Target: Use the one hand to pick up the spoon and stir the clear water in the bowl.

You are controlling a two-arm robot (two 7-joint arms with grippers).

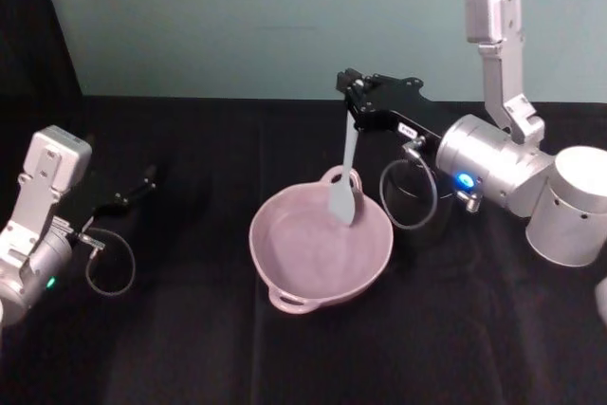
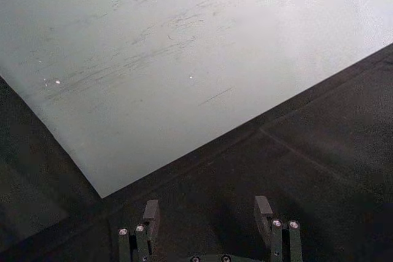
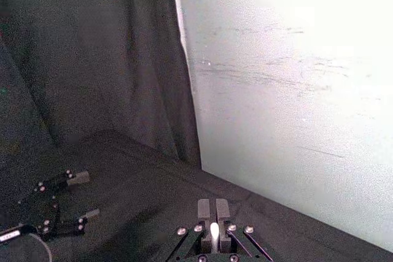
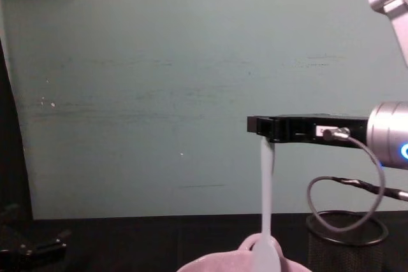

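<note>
Spoon poised for the stir: the right gripper clamps the white utensil at the very top of its handle and lets it hang straight down. The paddle head sits inside the pink bowl, at about 1 o'clock from the bowl's centre. Seen from the chest, the handle drops plumb from the level gripper. The wrist camera shows the spoon's white tip pinched between the closed fingers. The high hold appears chosen to keep the black fingers out of the water and to give the head room to sweep. The water, being clear, cannot be made out.

The left gripper lies low over the black cloth at the bowl's 9 o'clock, well apart, fingers spread on nothing. That suits a job for 1 hand. A black mesh cup stands just beside the bowl at 3 o'clock, behind the right arm's cable loop.

The count: 1 spoon, 1 mesh cup, 2 grippers and 1 bowl with 2 loop handles, at roughly 12 and 7 o'clock.
</note>
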